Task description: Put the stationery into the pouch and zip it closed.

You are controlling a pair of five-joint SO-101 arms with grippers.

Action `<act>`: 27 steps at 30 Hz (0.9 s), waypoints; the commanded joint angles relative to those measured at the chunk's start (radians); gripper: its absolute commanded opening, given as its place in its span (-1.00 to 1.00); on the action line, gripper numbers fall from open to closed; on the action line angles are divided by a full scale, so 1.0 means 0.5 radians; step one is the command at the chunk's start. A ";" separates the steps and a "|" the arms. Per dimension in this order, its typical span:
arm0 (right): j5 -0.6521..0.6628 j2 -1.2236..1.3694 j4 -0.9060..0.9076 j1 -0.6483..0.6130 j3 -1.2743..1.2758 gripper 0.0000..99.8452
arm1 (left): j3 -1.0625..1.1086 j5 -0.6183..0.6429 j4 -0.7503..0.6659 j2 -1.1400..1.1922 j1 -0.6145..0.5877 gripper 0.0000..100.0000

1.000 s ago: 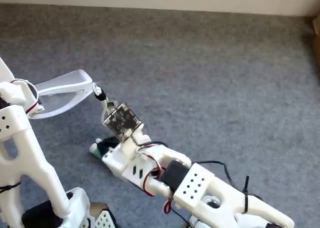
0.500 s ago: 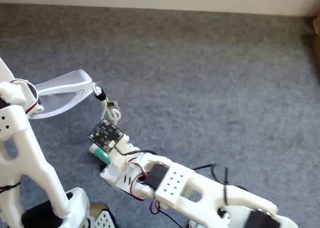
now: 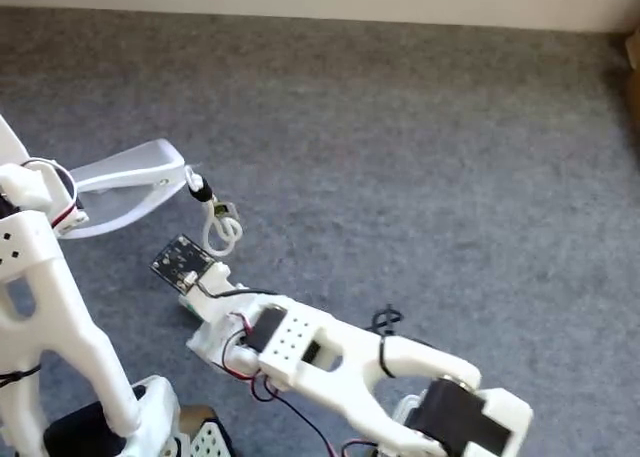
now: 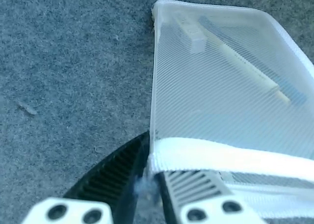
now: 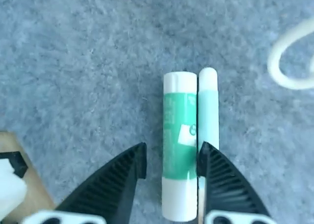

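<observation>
Left gripper (image 4: 152, 179) clamped on pouch (image 4: 221, 91) edge; right gripper (image 5: 172, 158) fingers apart, straddling glue stick (image 5: 179, 136) on carpet (image 5: 83, 62), pen (image 5: 208, 106) touching alongside.

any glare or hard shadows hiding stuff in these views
High view: even light, soft shadows on the carpet. Left wrist view: the pouch lit bright, contents show through. Right wrist view: only a faint shadow beside the glue stick, no glare.
</observation>
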 commanded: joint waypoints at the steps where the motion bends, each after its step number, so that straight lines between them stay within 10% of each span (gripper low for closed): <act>1: 0.012 0.084 0.011 -0.020 -0.161 -0.66 | 0.005 0.018 -0.028 -0.005 -0.041 -0.99; 9: 0.150 0.210 0.014 -0.023 -0.167 -0.99 | 0.005 0.018 -0.028 -0.002 -0.041 -0.99; 27: 0.512 -0.520 0.802 0.428 -0.222 -0.98 | 0.106 0.025 -0.135 -0.017 -0.032 -0.99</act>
